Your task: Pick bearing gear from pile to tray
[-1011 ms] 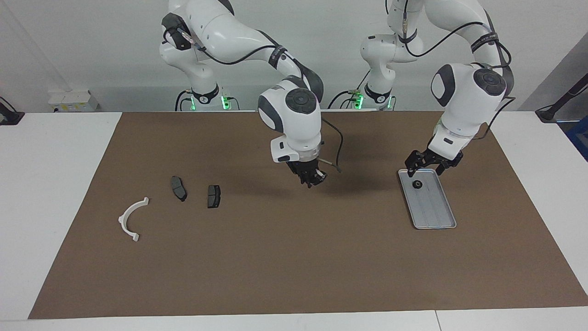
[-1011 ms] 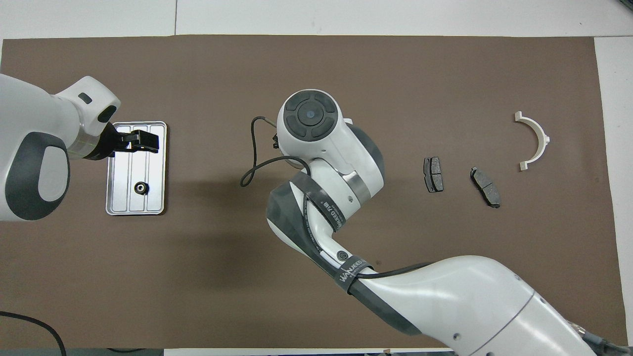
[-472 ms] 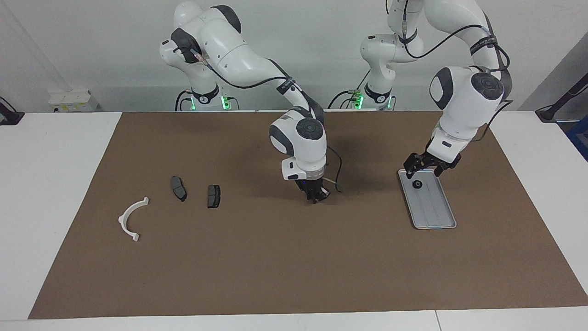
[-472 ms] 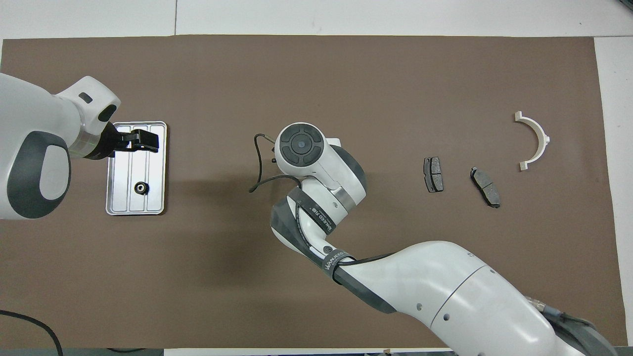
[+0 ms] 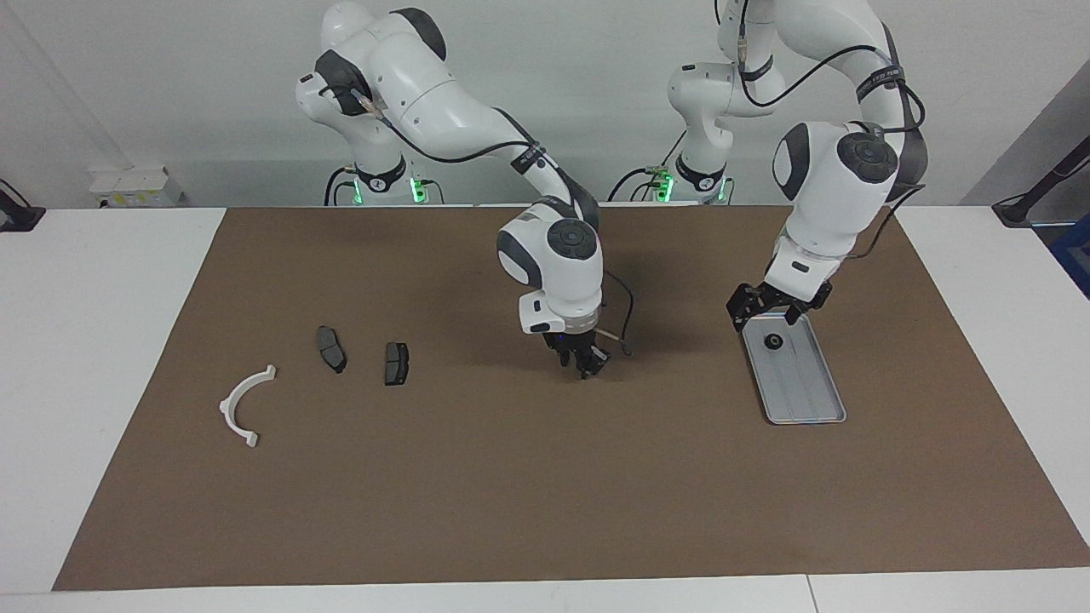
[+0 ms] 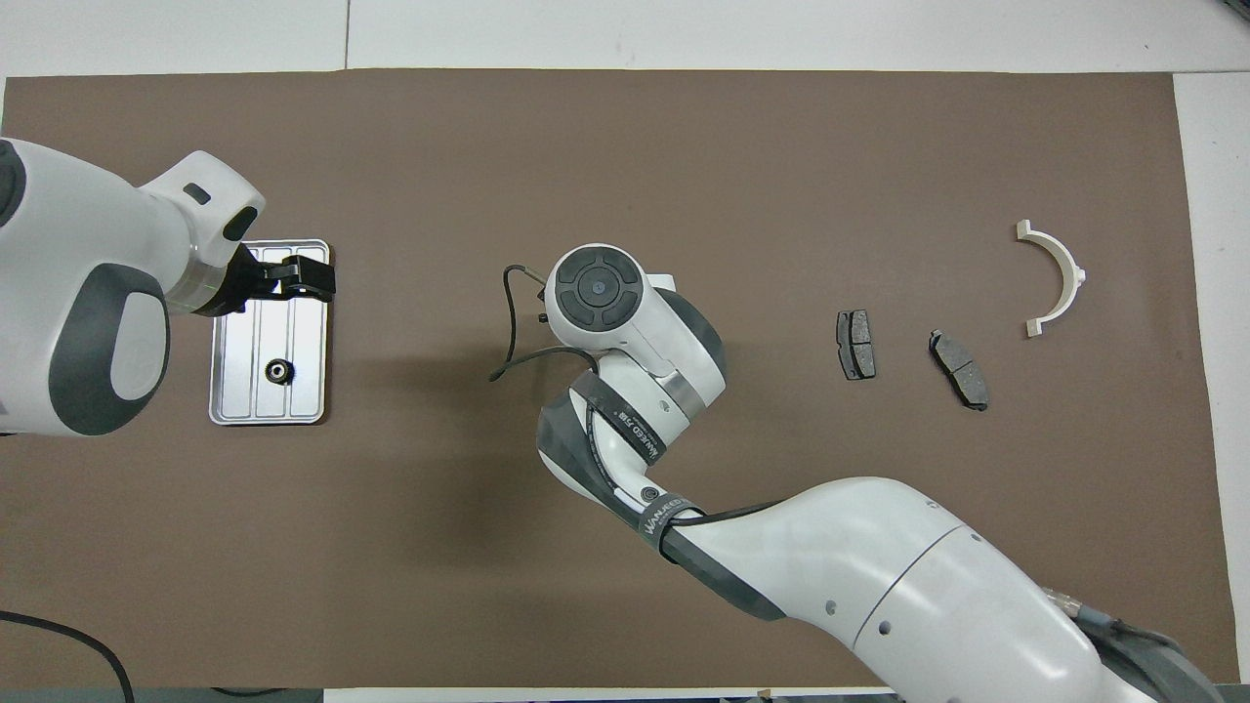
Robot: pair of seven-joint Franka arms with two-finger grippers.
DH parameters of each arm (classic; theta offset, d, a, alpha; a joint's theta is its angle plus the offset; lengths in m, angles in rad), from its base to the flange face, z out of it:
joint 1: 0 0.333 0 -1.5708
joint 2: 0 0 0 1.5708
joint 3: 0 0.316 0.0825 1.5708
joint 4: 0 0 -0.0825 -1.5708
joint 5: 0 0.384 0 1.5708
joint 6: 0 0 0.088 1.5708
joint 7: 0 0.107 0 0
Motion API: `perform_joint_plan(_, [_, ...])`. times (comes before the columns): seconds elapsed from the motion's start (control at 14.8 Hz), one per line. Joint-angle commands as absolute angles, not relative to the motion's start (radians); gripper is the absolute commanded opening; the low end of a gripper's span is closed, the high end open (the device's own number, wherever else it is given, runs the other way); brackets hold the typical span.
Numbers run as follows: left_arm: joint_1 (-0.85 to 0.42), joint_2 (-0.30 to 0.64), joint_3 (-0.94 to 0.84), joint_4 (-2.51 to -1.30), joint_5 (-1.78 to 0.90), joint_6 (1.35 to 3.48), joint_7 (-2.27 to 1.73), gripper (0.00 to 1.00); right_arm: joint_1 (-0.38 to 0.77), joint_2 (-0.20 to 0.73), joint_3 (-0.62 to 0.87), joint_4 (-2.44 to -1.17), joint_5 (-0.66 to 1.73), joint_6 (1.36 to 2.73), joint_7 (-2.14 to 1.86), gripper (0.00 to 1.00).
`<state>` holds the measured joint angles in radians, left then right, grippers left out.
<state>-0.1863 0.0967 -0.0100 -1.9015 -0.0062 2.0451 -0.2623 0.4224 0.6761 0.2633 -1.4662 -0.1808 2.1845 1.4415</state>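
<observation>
A brown mat (image 5: 545, 477) covers a white table. Toward the left arm's end lies a shallow silver tray (image 5: 805, 387) (image 6: 244, 391), and a small black bearing gear (image 5: 773, 342) (image 6: 279, 371) sits inside it, in the part of the tray nearer the robots. The left gripper (image 5: 769, 308) (image 6: 293, 281) hangs well above the tray's rim, at the edge nearest the robots in the facing view, its two dark fingers spread wide and holding nothing. The right gripper (image 5: 583, 363) points straight down over bare mat near the middle of the table, its tips close to the surface; whether its fingers are parted or closed, or hold anything, cannot be told, and from overhead the wrist hides them. Toward the right arm's end lie the loose parts: two dark grey plates, one (image 5: 396, 363) (image 6: 855, 344) closer to the table's middle and the other (image 5: 331, 349) (image 6: 958, 368) just beside it, and a white half-ring bracket (image 5: 243, 407) (image 6: 1055, 276) farther from the robots and closer to the mat's edge. The parts do not touch each other.
</observation>
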Motion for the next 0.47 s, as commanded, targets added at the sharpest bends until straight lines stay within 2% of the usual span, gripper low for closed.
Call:
perform_joint_plan(0.0, [-0.218,0.110,0.002,-1.871,0.015,2.046,-0.346,1.00,0.387,0.663,0.270,-1.370,-0.201,2.035,1.448,1.00])
perform_joint_plan(0.13, [-0.264,0.118,0.003,-1.865,0.017,2.048,-0.417,1.00,0.347,0.657,0.278,-1.300,-0.195,1.967,1.401,1.00])
perform_joint_plan(0.4, [-0.380,0.173,0.003,-1.845,0.015,2.088,-0.540,1.00,0.253,0.597,0.279,-1.298,-0.175,1.941,1.223,1.00])
